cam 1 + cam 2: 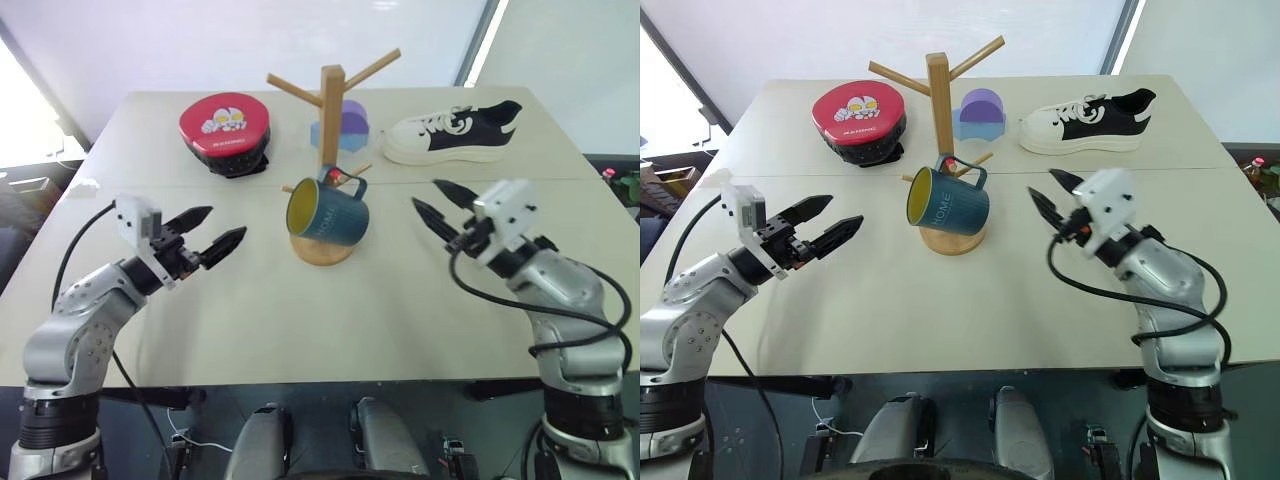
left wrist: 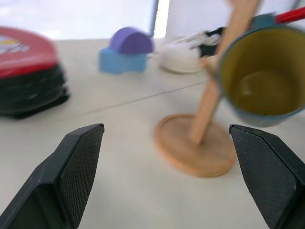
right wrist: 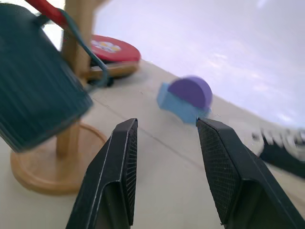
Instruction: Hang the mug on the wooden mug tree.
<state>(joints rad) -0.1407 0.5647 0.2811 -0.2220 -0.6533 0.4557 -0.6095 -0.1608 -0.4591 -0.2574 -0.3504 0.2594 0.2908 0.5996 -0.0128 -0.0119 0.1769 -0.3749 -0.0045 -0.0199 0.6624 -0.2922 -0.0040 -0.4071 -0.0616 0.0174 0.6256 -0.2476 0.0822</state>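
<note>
Silver-grey jointed arms, white wrist camera blocks, looping black cables, black two-fingered left hand (image 1: 218, 233) and right hand (image 1: 432, 198).

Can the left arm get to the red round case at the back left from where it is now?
Probably yes. The left gripper hangs open over bare table, and the red round case lies behind it with nothing between them. The mug on the wooden mug tree stands off to the side, clear of that path.

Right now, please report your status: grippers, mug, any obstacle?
Left gripper open, empty. Right gripper open, empty. Mug hanging by its handle on the wooden mug tree. Nothing in the way.
</note>
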